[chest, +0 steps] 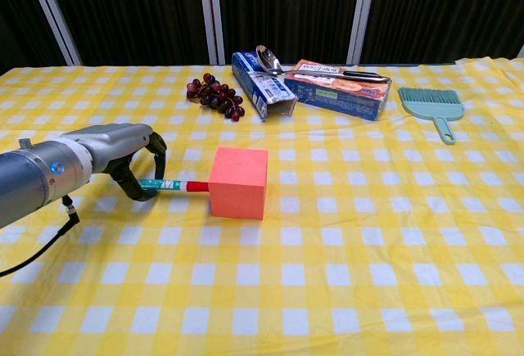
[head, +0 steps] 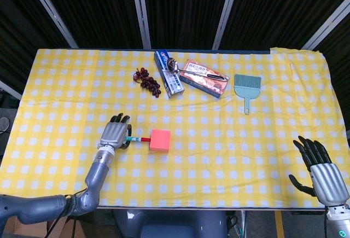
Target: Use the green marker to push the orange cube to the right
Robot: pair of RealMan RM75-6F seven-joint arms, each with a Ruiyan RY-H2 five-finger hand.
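My left hand (head: pixel 115 134) (chest: pixel 127 153) grips the green marker (chest: pixel 170 185) (head: pixel 138 138), which lies level over the cloth and points right. Its red cap touches the left face of the orange cube (chest: pixel 238 182) (head: pixel 160 140). The cube sits on the yellow checked cloth left of the table's middle. My right hand (head: pixel 321 169) hangs open at the front right corner, far from the cube, and shows only in the head view.
At the back lie a bunch of dark grapes (head: pixel 148 79), a blue box (head: pixel 168 73), a metal spoon (head: pixel 192 69) on an orange-and-blue box (head: pixel 203 77), and a teal hand brush (head: pixel 247 88). Bare cloth (chest: pixel 393 209) stretches right of the cube.
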